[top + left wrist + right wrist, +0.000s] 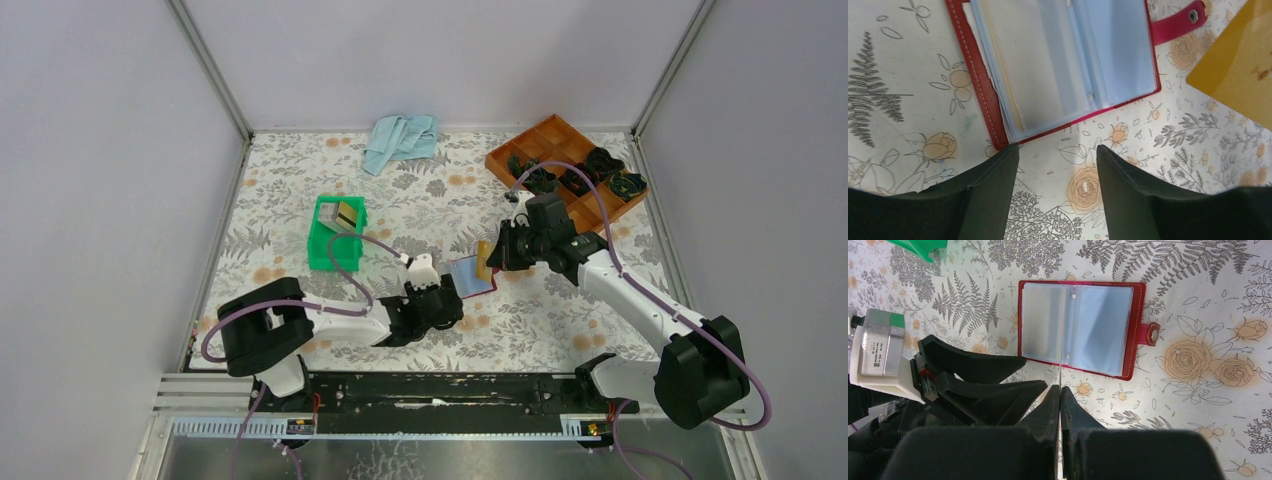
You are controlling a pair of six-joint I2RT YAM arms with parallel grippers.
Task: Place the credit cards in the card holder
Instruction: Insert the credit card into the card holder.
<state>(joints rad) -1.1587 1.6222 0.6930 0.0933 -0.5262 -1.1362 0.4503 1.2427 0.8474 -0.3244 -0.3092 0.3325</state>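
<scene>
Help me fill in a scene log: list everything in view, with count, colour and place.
dark red folding card holder: one, pale blue sleeves, lying open mid-table between the claws
thin gold card: one, pinched in the right claw beside the holder
green plastic bin: one, left of centre
card in the bin: at least one, gold-looking, standing inside
orange compartment tray: one, far right corner
small dark items: several, black, in the tray's compartments; too small to identify
crumpled cloth: one, pale teal, far edge
floral table cover: one, white with grey leaves and orange flowers
left claw: black, open, at the holder's edge
right claw: black, shut on the gold card
</scene>
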